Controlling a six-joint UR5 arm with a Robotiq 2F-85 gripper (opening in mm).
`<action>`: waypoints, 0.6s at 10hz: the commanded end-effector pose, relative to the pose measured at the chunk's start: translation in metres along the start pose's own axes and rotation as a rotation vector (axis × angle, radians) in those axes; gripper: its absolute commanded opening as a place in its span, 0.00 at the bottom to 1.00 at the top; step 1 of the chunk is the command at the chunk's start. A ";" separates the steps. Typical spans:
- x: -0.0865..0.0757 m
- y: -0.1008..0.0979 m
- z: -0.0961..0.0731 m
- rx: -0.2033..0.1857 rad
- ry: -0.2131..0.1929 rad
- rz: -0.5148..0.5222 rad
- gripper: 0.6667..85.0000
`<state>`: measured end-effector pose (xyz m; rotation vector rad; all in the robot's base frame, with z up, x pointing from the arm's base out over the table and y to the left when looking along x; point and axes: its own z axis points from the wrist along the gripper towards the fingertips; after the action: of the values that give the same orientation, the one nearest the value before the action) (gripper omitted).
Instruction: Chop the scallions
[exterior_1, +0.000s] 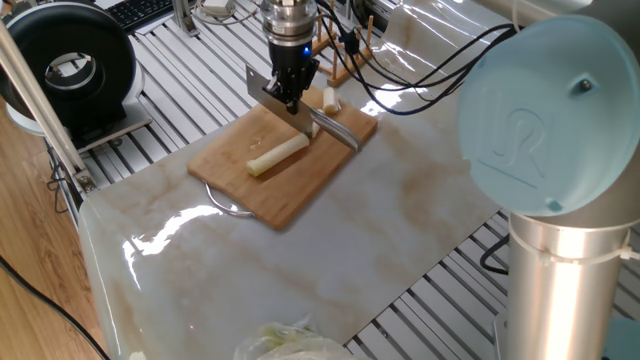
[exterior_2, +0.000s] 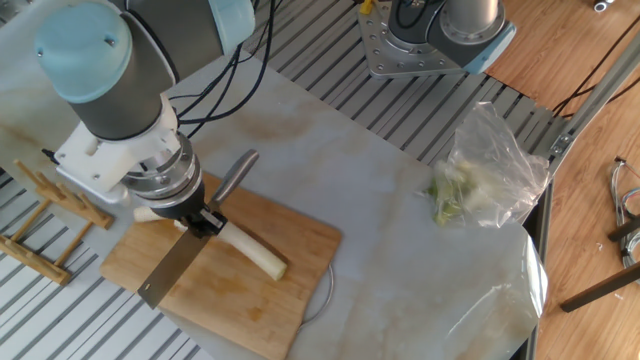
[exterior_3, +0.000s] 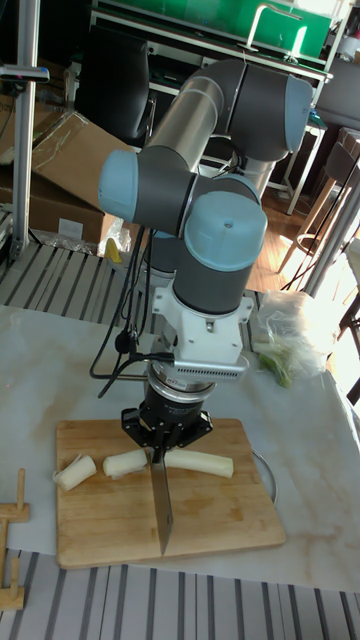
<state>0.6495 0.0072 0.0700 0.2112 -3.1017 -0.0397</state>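
My gripper (exterior_1: 289, 92) (exterior_2: 200, 222) (exterior_3: 164, 436) is shut on a knife (exterior_2: 170, 270), gripping where the blade meets the handle (exterior_2: 237, 176). The blade (exterior_3: 161, 500) points toward the front edge of the wooden cutting board (exterior_1: 250, 190) (exterior_3: 220, 520). It stands in the gap between a short scallion chunk (exterior_3: 125, 463) and the long cream-white scallion stalk (exterior_3: 202, 462) (exterior_1: 278, 155) (exterior_2: 256, 256). Another chunk (exterior_3: 75, 472) lies further left on the board. Whether the blade touches the board is unclear.
A clear plastic bag of leafy greens (exterior_2: 482, 180) (exterior_3: 290, 335) lies on the marble top, well right of the board. A wooden rack (exterior_2: 40, 220) (exterior_1: 345, 50) stands just beyond the board. A black round device (exterior_1: 70, 70) sits off the table's corner.
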 end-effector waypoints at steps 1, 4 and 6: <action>0.009 -0.009 0.008 0.008 -0.002 -0.021 0.01; 0.011 -0.016 0.007 0.009 -0.002 -0.026 0.01; 0.010 -0.018 0.005 0.013 -0.004 -0.032 0.01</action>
<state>0.6420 -0.0075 0.0630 0.2519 -3.0994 -0.0138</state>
